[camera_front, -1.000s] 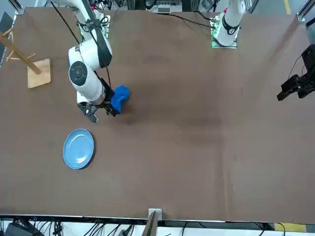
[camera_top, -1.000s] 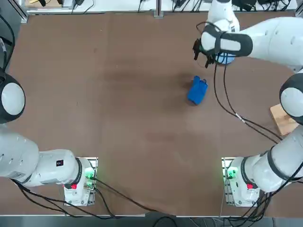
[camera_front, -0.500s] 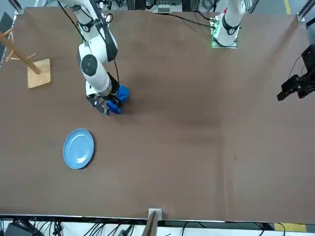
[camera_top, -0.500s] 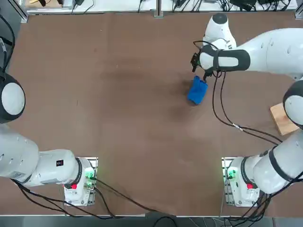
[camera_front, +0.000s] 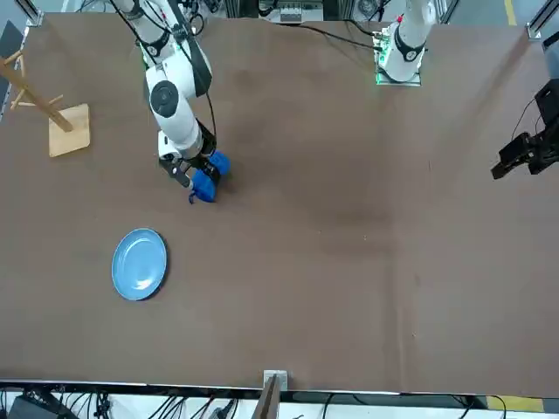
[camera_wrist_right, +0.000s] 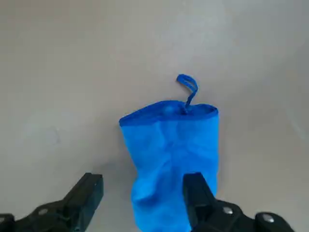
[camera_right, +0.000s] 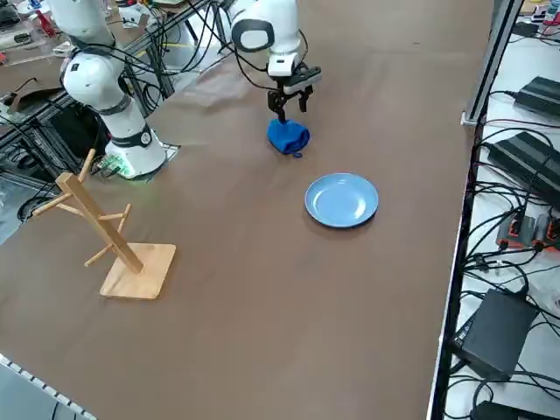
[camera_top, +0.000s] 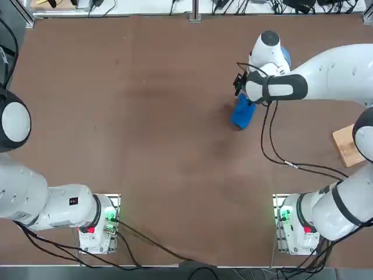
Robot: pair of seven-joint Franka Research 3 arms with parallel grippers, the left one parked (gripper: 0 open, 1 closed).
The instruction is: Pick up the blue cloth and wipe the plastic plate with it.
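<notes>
arm hides most of plastic plate (camera_top: 285, 56) overhead.

Evenly lit from overhead, bright and diffuse; only soft, short shadows on the tabletop (camera_front: 349, 262) under the blue cloth (camera_wrist_right: 169, 159); faint sheen on the plastic plate (camera_right: 341, 199); wrist view washed pale, fingers (camera_wrist_right: 198, 198) nearest the lens slightly soft; otherwise sharp.

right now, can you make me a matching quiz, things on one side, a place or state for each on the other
Things:
1. cloth
2. plate
3. right gripper
4. wooden rack

Places or states:
a. open, above the cloth
b. standing near the table's right edge
c. lying bare, apart from the cloth
d. bunched on the table under the gripper

Pairs: 1-d, 2-c, 3-a, 4-b
</notes>
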